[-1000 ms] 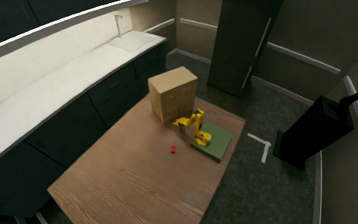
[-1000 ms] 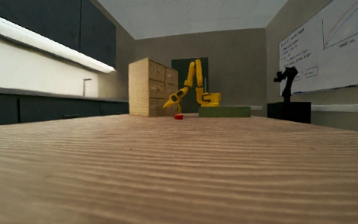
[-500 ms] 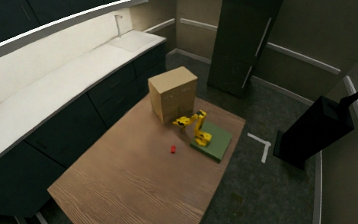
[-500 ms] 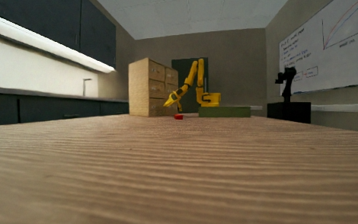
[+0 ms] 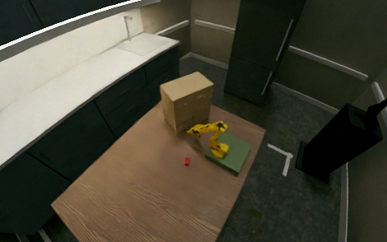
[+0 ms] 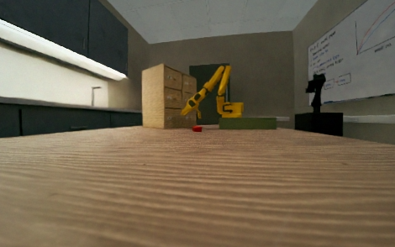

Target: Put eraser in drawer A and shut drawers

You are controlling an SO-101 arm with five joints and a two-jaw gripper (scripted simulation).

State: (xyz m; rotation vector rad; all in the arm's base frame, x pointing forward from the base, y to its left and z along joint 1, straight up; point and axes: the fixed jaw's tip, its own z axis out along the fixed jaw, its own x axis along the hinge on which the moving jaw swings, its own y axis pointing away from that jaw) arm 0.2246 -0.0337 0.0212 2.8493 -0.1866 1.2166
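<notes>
Starting from the near edge, a long stretch of wood-grained tabletop (image 6: pixel 197 185) is seen running away toward the far end, where everything else is gathered. The first thing met is the eraser (image 5: pixel 187 160), a small red block lying flat on the tabletop, out in the open and apart from all else; in the low side view the eraser (image 6: pixel 197 128) is seen in front of the chest's lower drawers. Just beyond and to one side of it, a flat green base (image 5: pixel 235 158) is set near the tabletop's edge, and the yellow arm (image 5: pixel 216 141) is mounted on it. The arm is bent over at the elbow and stretched down toward the chest. Its jaws (image 6: pixel 186 112) are held low, close to the face of the chest's lower drawers and above the tabletop, well clear of the eraser. The jaws are spread open with nothing between them. Farthest off, the tan chest (image 5: pixel 188 100) stands upright at the far end of the tabletop, with its drawers seen pushed in. The letters on the drawer fronts are too blurred to be read.
</notes>
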